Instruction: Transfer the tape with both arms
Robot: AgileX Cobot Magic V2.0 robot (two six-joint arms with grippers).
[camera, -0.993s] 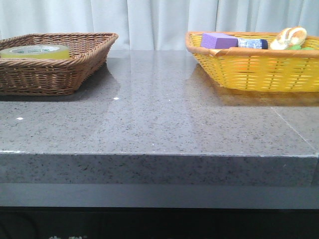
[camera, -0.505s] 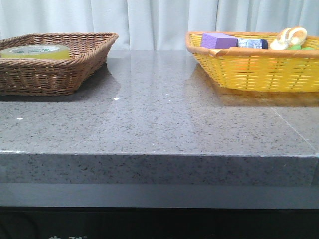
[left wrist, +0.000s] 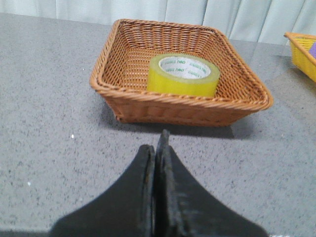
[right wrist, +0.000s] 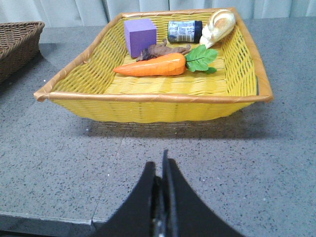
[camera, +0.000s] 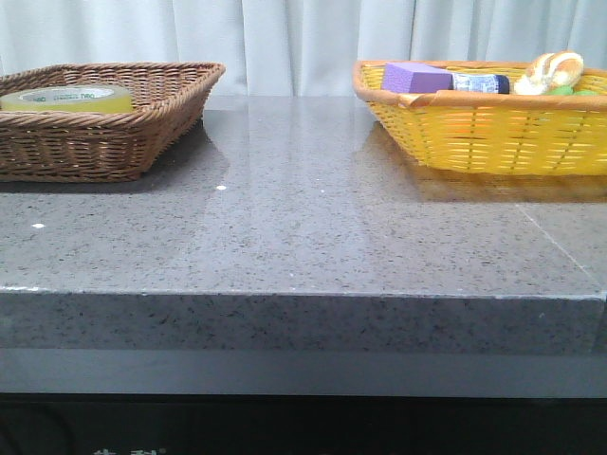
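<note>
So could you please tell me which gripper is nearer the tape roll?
Left. The left gripper faces the brown basket holding the tape roll; the right gripper faces the yellow basket.

Speckled grey stone bench (camera: 303, 227): fine black and white flecks, glossy sheen. Brown woven wicker basket (left wrist: 128, 94): mid-brown, tight horizontal weave. Translucent yellow tape roll (left wrist: 183, 75): white inner core with green printed lettering. Bright yellow woven plastic basket (right wrist: 148, 106): tan-orange rim band. Purple foam cube (right wrist: 140, 37): plain violet. Orange toy carrot (right wrist: 150, 65): green leaves. Small dark-blue bottle (right wrist: 184, 30): pale printed label. Cream and tan striped bread-shaped toy (right wrist: 220, 24). Brown lumpy item (right wrist: 160, 51). Left claw (left wrist: 155, 153) and right claw (right wrist: 160, 170): matt black. Pale grey-white pleated curtain (camera: 303, 38).
</note>
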